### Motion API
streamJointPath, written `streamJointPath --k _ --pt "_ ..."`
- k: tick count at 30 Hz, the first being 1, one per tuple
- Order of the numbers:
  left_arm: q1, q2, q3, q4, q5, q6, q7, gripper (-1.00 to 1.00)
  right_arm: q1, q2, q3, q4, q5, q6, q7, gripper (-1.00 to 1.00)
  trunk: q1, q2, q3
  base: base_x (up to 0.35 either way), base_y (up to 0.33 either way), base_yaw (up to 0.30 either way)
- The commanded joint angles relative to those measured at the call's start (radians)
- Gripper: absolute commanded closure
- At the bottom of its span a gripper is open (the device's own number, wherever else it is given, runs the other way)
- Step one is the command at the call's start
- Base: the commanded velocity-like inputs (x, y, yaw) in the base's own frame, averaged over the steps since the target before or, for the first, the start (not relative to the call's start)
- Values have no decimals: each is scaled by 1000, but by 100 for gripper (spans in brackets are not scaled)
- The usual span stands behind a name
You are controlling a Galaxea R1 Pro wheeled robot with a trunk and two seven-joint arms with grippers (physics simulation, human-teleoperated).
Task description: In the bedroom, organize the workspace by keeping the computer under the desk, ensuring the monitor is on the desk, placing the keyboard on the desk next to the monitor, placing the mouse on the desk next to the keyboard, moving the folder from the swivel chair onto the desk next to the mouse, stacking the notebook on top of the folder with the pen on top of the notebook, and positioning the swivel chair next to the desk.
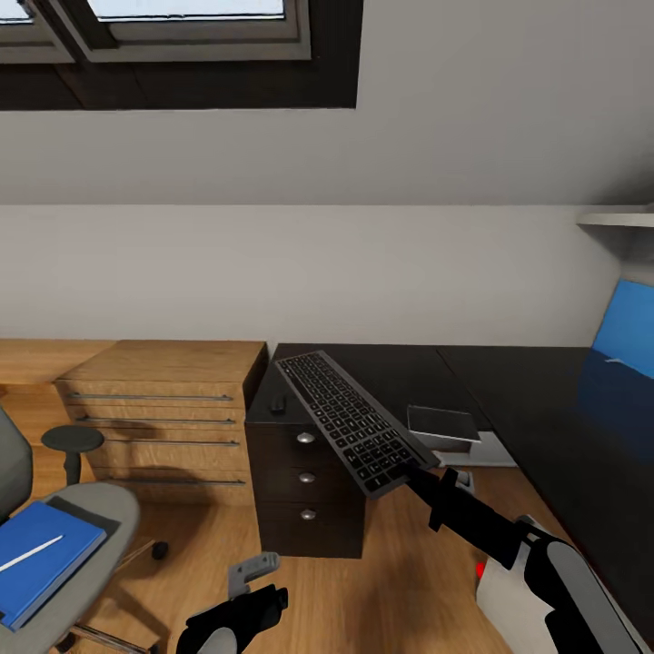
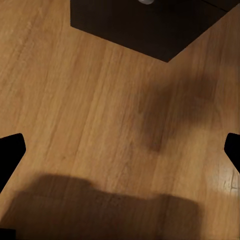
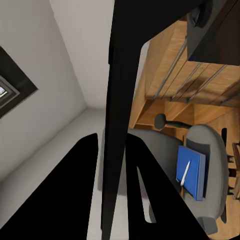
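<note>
My right gripper (image 1: 411,470) is shut on the near end of the long dark-grey keyboard (image 1: 348,420), holding it tilted in the air above the black drawer unit (image 1: 309,490) of the desk (image 1: 518,391). In the right wrist view the keyboard (image 3: 117,100) runs edge-on between the fingers (image 3: 75,195). The small black mouse (image 1: 278,402) lies on the drawer unit's top. The grey swivel chair (image 1: 91,509) stands at the left, and its seat carries a blue flat item (image 1: 41,561) with the white pen (image 1: 32,553) on top. My left gripper (image 1: 254,572) hangs open and empty over the floor (image 2: 100,100).
A light-wood chest (image 1: 163,409) with bar handles stands left of the drawer unit. A thin dark-topped item lies on the desk at its front edge. A blue panel (image 1: 627,327) stands at the desk's far right, under a wall shelf (image 1: 618,220).
</note>
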State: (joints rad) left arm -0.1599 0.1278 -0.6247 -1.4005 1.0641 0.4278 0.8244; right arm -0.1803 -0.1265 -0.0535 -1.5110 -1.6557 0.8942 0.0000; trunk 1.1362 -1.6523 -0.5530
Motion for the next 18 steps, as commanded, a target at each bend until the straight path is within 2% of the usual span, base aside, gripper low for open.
streamJointPath --k 1,9,18 --pt "-1 1 -2 -1 5 2 7 -100 -1 0 -1 0 -3 4 2 100 0 -1 -1 -2 -16 0" --pt "-1 1 -1 -1 4 2 7 -100 -1 -1 -3 0 -3 3 2 100 0 -1 -1 -1 -5 0" --pt "-1 1 0 -1 4 2 8 -100 -1 -1 -13 7 -2 3 3 100 -35 62 27 0 0 0"
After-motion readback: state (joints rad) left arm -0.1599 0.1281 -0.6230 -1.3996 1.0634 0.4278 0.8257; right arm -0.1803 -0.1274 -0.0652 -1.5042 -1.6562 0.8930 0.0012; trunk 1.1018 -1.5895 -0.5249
